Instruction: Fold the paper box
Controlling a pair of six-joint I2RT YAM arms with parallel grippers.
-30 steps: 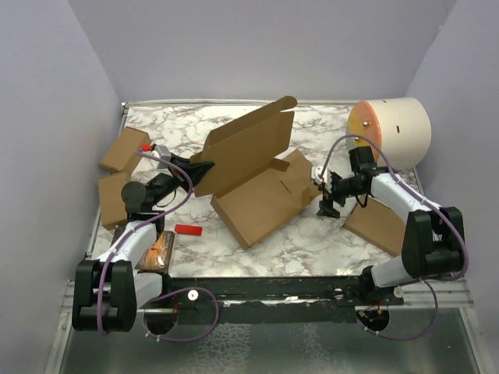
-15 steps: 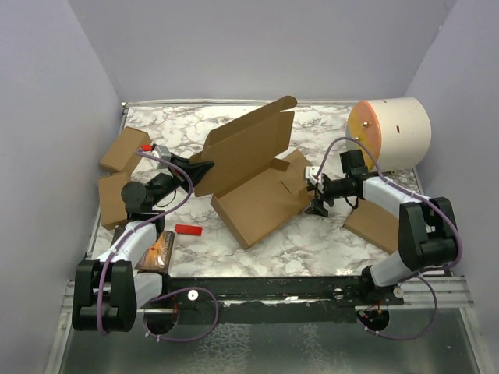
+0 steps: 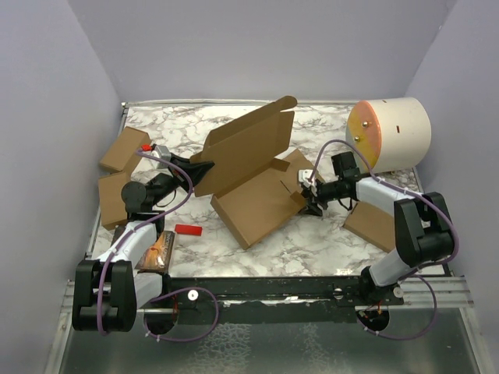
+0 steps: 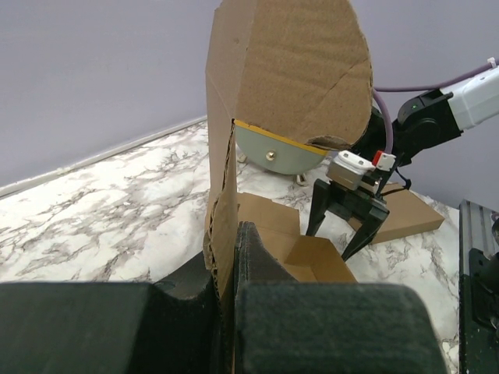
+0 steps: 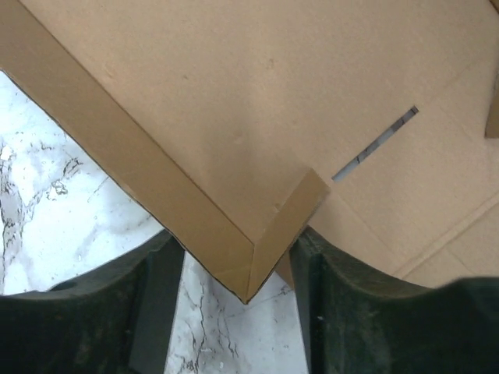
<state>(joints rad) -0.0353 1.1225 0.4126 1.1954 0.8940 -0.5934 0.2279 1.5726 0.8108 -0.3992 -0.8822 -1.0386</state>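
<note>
The paper box [image 3: 257,204] lies open in the middle of the table, its lid [image 3: 245,152] raised and tilted. My left gripper [image 3: 204,162] is shut on the lid's left edge; in the left wrist view the cardboard [image 4: 288,70] stands pinched between the pads [image 4: 253,257]. My right gripper [image 3: 306,201] sits at the tray's right corner. In the right wrist view that corner [image 5: 257,257] pokes between the fingers of my right gripper [image 5: 234,265]. The right finger [image 5: 327,265] touches the folded corner flap, and the left finger [image 5: 152,280] stands a little apart from the cardboard.
A cream cylinder with an orange end [image 3: 394,132] lies at the back right. Small cardboard boxes rest at the left [image 3: 125,149] [image 3: 113,199] and under the right arm [image 3: 376,224]. A red piece [image 3: 188,230] and an orange packet [image 3: 158,251] lie near the left arm.
My right gripper has moved left up to the box's right corner, and its jaws have narrowed around it. The left gripper and the lid have not moved.
</note>
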